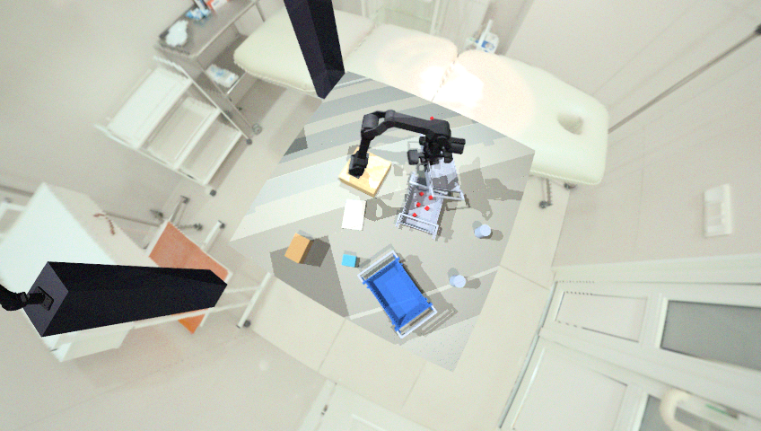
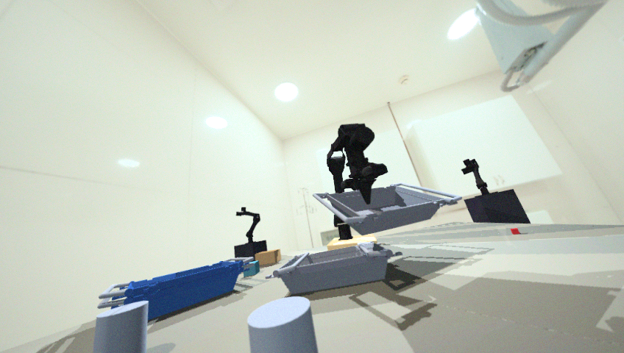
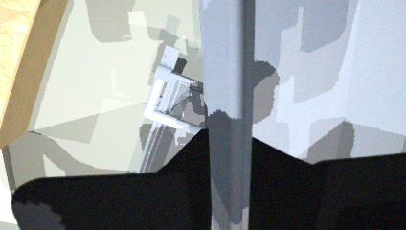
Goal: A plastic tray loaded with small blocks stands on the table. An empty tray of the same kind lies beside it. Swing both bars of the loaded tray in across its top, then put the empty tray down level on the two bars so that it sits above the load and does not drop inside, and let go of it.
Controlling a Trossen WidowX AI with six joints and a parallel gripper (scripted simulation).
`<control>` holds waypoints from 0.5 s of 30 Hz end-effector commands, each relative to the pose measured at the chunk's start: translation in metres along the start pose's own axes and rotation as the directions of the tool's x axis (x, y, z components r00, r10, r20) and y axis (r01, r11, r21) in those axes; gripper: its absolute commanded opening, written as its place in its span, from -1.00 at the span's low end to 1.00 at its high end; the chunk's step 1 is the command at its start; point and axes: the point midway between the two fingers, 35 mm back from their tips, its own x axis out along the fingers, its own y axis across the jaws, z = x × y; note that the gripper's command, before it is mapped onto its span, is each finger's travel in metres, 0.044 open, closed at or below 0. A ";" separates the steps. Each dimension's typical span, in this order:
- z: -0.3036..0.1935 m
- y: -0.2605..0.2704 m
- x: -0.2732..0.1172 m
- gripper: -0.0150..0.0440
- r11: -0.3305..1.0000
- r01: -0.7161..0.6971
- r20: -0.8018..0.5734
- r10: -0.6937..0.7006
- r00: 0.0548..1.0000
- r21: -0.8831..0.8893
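Your gripper (image 1: 427, 162) (image 2: 367, 201) (image 3: 217, 137) is closed on the empty tray's (image 1: 446, 179) (image 2: 396, 218) (image 3: 330, 62) side wall. The tray hangs tilted, mostly to one side of the jaws.

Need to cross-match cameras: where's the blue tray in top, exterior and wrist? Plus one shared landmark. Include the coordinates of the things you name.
Top: blue tray (image 1: 399, 294) (image 2: 185, 286) below centre, toward the table's near edge.
Exterior: lower left, behind the two grey cylinders (image 2: 121, 328) (image 2: 279, 326).
Wrist: not in it.
Landmark: the wooden board (image 1: 374, 179) (image 2: 335, 243) (image 3: 35, 62) under the arm, in all three views.
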 end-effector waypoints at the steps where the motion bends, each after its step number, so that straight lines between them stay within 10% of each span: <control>1: -0.015 0.000 -0.006 -0.49 0.999 0.026 0.001 -0.026 1.000 0.043; 15: -0.064 0.016 -0.007 -0.49 0.979 0.029 -0.002 -0.029 1.000 0.200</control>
